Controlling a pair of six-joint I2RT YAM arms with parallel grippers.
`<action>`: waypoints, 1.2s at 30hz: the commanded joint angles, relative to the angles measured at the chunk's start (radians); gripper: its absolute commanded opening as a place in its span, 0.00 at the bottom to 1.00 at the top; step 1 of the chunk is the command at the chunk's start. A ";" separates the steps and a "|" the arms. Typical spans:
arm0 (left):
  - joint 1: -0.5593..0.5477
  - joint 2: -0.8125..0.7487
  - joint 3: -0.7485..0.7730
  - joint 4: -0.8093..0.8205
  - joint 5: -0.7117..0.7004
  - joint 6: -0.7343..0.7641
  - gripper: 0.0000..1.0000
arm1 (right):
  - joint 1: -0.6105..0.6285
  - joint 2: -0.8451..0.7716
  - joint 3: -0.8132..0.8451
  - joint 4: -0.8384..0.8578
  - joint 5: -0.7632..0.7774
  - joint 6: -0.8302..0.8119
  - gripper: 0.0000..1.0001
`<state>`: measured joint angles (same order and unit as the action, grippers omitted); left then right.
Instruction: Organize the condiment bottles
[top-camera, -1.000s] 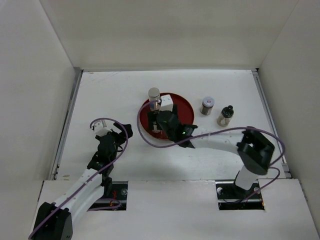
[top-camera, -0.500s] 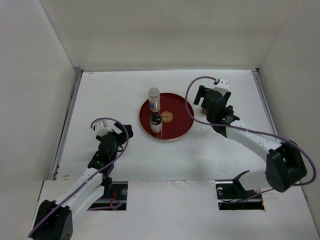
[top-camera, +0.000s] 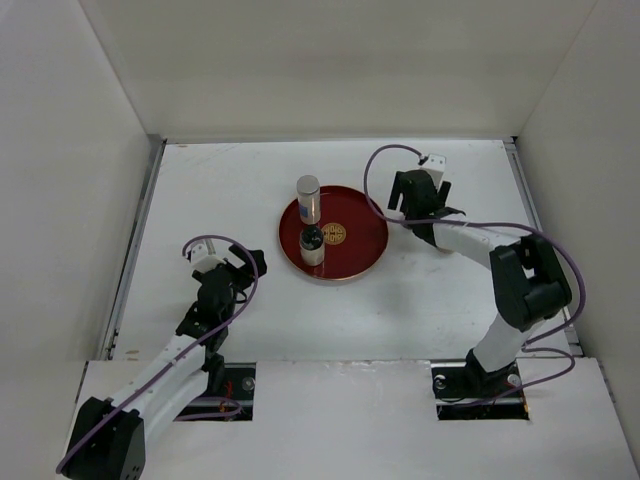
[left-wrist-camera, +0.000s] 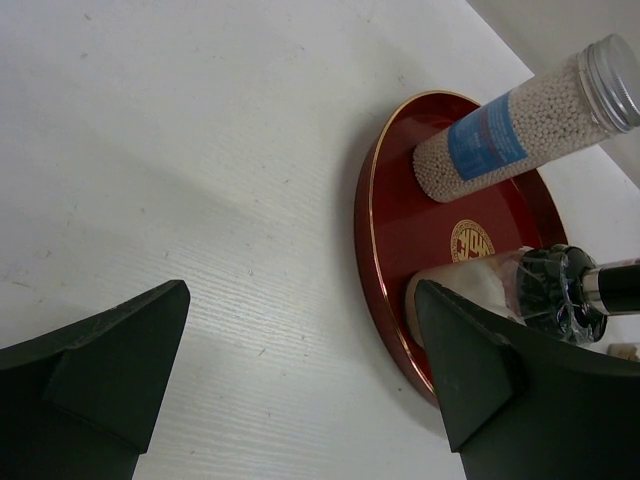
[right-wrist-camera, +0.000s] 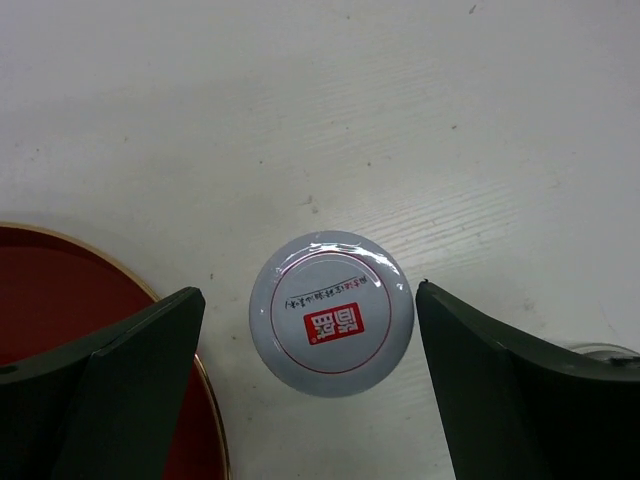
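Now on red plate: cylinder of beads, seemingly, dark-capped bottle; left claw open, right claw open astride jar.

Seen from above, the right end effector covers the jar completely. The right wrist view shows only its lid, the body hidden beneath, and the plate is cut by the left edge. In the left wrist view a finger of the left end effector hides part of the dark-capped bottle.
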<state>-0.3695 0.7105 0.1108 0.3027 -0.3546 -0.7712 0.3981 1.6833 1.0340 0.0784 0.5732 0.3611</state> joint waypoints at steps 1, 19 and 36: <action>-0.006 0.001 0.003 0.044 -0.006 0.004 1.00 | -0.021 0.047 0.061 0.014 -0.048 0.039 0.91; -0.114 -0.022 0.090 -0.077 -0.147 0.085 1.00 | 0.127 -0.162 0.089 0.073 0.011 -0.040 0.57; -0.243 0.150 0.250 -0.258 -0.441 -0.007 1.00 | 0.261 0.286 0.503 -0.003 -0.107 -0.022 0.58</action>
<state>-0.5861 0.8600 0.3046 0.0540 -0.7017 -0.7483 0.6605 1.9873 1.4406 0.0051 0.4587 0.3305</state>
